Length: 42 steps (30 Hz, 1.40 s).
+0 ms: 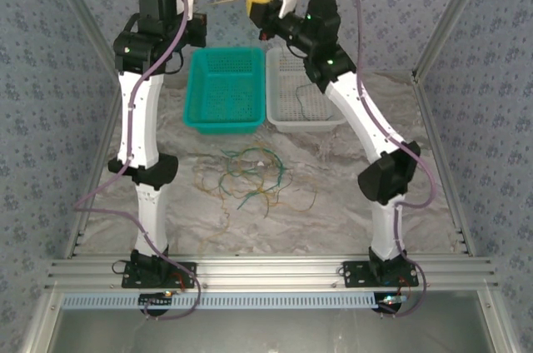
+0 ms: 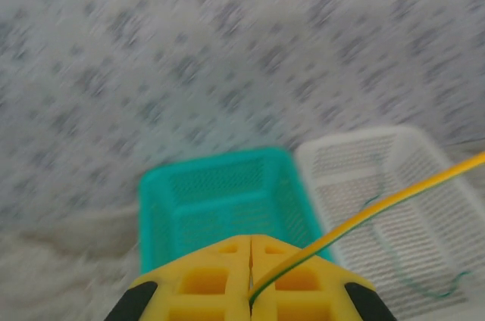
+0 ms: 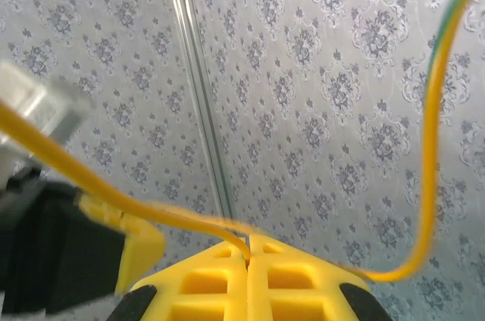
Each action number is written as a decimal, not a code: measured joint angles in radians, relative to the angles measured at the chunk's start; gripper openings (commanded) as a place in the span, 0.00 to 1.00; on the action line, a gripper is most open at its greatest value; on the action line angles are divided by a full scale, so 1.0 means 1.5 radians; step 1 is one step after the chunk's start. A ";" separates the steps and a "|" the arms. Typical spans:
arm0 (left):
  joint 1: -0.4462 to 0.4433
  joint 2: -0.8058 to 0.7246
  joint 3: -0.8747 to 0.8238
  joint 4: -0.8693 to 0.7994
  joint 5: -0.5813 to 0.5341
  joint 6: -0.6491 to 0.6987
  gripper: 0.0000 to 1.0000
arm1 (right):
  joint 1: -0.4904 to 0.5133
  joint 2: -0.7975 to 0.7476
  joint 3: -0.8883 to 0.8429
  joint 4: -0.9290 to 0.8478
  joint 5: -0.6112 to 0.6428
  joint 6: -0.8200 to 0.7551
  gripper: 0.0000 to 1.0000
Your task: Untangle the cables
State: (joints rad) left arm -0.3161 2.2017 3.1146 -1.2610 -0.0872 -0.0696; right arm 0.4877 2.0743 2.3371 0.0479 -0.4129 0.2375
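On the marbled grey-white tabletop (image 1: 333,195), you have the two white-and-black arms raised high toward the back wall, left arm (image 1: 137,111) and right arm (image 1: 358,111). At the far side of the table the teal perforated plastic basket (image 1: 225,87) sits just beside the white perforated plastic basket (image 1: 304,95), teal on the left. Nearer the arm bases, centre of the table and apart from both baskets, lies the loose pile of thin dark green and yellow-tan cables (image 1: 246,174), curly and overlapping. One thin green cable (image 2: 381,234) lies inside the white basket (image 2: 379,177). In the top view, one long yellow cable with a green stripe (image 1: 231,1) is lifted off the table and stretched in the air between the two grippers, above the teal basket. In the left wrist view, the left gripper (image 2: 250,241) has its yellow fingers pressed together, with that cable (image 2: 364,215) pinched in the seam and running off to the right over the white basket. In the right wrist view, the right gripper (image 3: 248,244) likewise has its yellow fingers closed tight on the cable (image 3: 430,147), which comes in from the left and curls up on the right.
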 measured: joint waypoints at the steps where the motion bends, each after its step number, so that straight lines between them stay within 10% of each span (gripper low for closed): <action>1: 0.001 0.004 0.000 -0.023 -0.014 0.001 0.00 | 0.000 0.027 0.044 -0.018 0.000 0.004 0.00; 7: -0.001 0.035 -0.074 -0.117 0.030 0.006 0.00 | -0.001 0.190 0.203 -0.093 0.005 0.028 0.00; 15: 0.029 -0.165 -0.673 -0.061 0.022 0.004 0.00 | 0.027 0.267 0.205 -0.174 0.050 -0.025 0.00; 24: 0.052 -0.502 -1.199 0.420 0.105 -0.043 0.00 | 0.063 0.286 0.207 -0.134 0.082 -0.077 0.00; 40: 0.049 -0.288 -1.114 0.762 0.090 -0.105 0.01 | 0.064 0.442 0.194 -0.027 0.175 -0.063 0.00; 42: 0.049 -0.261 -1.107 0.773 0.078 -0.108 0.03 | 0.064 0.443 0.194 -0.044 0.173 -0.062 0.15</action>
State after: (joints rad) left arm -0.2424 1.8103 1.4544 -0.1017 0.0292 -0.2310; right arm 0.5838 2.7380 2.6278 -0.0185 -0.1528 0.1448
